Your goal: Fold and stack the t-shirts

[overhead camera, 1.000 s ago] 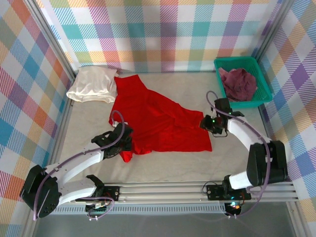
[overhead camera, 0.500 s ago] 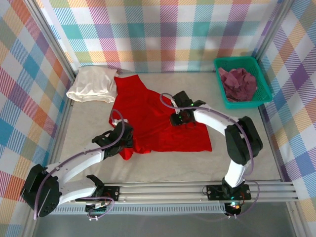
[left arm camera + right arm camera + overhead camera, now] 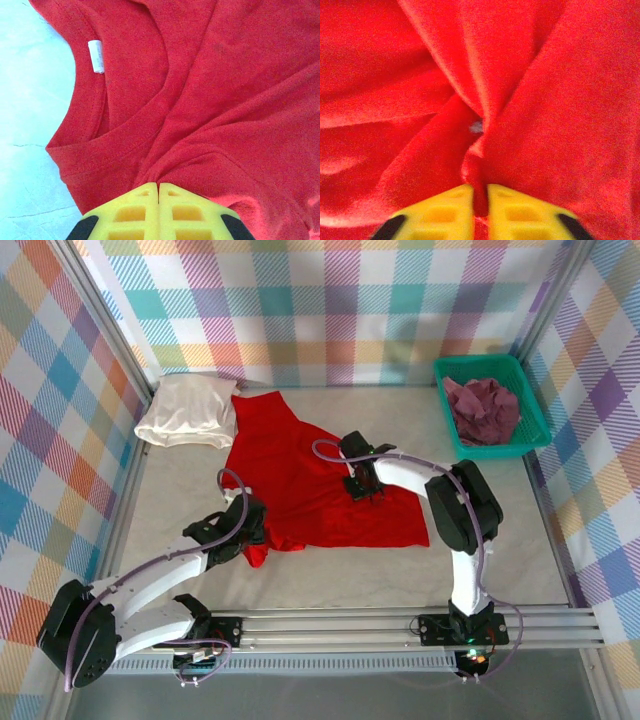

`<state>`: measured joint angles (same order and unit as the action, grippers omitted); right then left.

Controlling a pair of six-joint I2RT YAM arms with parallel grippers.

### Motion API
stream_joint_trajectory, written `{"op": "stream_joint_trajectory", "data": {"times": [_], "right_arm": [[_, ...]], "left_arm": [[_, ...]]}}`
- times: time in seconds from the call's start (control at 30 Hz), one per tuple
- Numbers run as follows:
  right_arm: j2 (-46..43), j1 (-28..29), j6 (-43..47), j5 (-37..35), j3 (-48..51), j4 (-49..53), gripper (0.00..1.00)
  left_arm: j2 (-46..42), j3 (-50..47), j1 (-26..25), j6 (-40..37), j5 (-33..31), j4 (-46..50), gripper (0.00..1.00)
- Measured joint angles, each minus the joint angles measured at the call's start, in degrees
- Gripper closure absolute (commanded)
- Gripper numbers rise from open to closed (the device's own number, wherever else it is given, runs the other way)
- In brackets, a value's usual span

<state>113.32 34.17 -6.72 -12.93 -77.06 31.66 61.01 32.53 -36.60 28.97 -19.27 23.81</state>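
A bright red t-shirt (image 3: pixel 300 475) lies spread and creased in the middle of the table. My left gripper (image 3: pixel 243 532) is shut on its near left edge by the collar; cloth (image 3: pixel 200 100) bunches into the yellow fingertips (image 3: pixel 145 200). My right gripper (image 3: pixel 362 483) sits on the shirt's middle, shut on a pinched fold of red cloth (image 3: pixel 480 165) between its yellow fingers (image 3: pixel 445 210). A cream-white t-shirt (image 3: pixel 186 411) lies folded at the back left. A maroon-purple t-shirt (image 3: pixel 482 408) sits crumpled in the green basket (image 3: pixel 535 425).
Checked walls close in the table on the left, back and right. The green basket stands at the back right corner. Bare grey tabletop (image 3: pixel 480 490) lies to the right of the red shirt and along the front edge by the metal rail (image 3: pixel 330 625).
My right arm swung left from the shirt's right edge onto its middle, and its jaws closed on a fold. The left gripper stayed shut on the shirt's edge.
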Motion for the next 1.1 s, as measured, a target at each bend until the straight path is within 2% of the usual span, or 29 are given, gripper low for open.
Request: {"op": "stream_joint_trajectory", "data": {"times": [0.17,0.43,0.63,0.87,1.1], "right_arm": [[-0.3,-0.2,0.1,-3.3,-3.0,1.1,1.00],[-3.2,-3.4,0.9,-5.4,-8.1,1.7,1.00],[-3.0,-7.7,2.4,-7.0,-16.4,3.5,1.00],[4.9,-15.9,5.1,-8.5,-37.3,2.9,1.00],[23.8,-19.7,9.3,-9.6,-65.5,3.4,1.00]], "left_arm": [[-0.1,-0.3,0.0,0.2,-0.9,0.0,1.00],[-0.4,-1.0,0.0,1.0,-1.4,0.0,1.00],[-1.1,-1.3,0.0,2.1,-2.3,0.3,1.00],[-1.6,-1.3,0.0,3.0,-2.5,0.5,1.00],[0.4,-1.2,0.0,3.0,-1.7,-0.1,1.00]]}}
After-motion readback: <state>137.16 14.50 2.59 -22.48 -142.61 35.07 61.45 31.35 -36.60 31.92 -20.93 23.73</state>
